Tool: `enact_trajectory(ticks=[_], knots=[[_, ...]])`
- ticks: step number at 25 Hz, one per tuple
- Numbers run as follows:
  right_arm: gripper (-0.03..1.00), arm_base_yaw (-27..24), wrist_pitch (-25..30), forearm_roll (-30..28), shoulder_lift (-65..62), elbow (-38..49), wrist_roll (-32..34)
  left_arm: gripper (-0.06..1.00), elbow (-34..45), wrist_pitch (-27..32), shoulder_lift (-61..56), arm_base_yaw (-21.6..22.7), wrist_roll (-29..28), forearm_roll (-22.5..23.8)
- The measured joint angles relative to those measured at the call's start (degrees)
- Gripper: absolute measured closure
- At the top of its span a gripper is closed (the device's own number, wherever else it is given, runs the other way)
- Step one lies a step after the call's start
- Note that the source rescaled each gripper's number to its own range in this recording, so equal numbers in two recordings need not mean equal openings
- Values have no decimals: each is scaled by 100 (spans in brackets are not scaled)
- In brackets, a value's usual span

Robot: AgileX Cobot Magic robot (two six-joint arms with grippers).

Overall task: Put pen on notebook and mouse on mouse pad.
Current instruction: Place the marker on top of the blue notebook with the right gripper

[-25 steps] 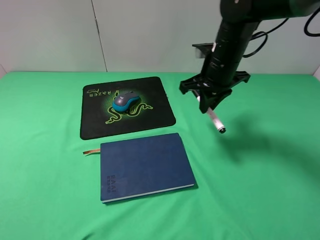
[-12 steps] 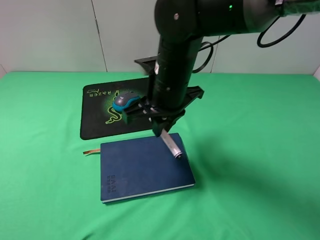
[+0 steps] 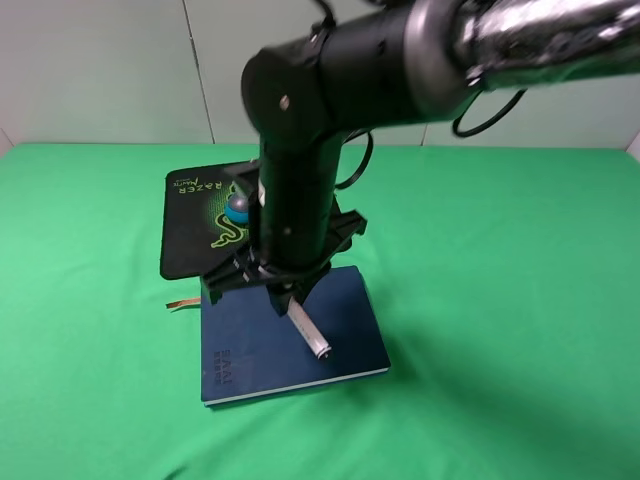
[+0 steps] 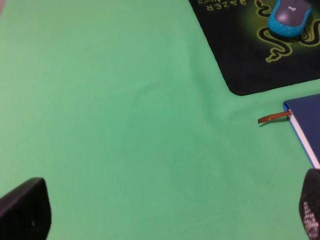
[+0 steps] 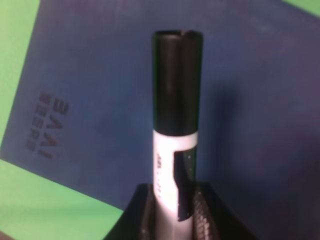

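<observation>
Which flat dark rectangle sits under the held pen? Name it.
The navy notebook: plain blue cover beneath the pen. The black mouse pad has green snakes and carries the mouse.

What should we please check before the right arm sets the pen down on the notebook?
1. Right tool shut on pen: ok.
2. Pen over notebook, not the cloth: ok.
3. Pen touching the cover: cannot tell.
4. Notebook closed and flat: ok.
5. Mouse on mouse pad: ok.
6. Left tool open and clear of the notebook: ok.
</observation>
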Motion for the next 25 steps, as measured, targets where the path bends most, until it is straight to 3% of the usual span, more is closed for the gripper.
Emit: enact_trajectory(ticks=[18,19,20,22,24,25], knots=[[95,48,-374,-428,594,6,119,-5,0,0,0,0,0,0],[89,48,-401,-428,594,6,124,-5,0,0,0,0,0,0],[75,48,-444,-428,594,6,124,-5,0,0,0,0,0,0],[28,48,-468,-397,594,6,200,-5,0,0,0,0,0,0],[9,48,-415,-397,594,6,264,-5,0,0,0,0,0,0],[4,48,-407,-397,594,6,276,-5,0,0,0,0,0,0]])
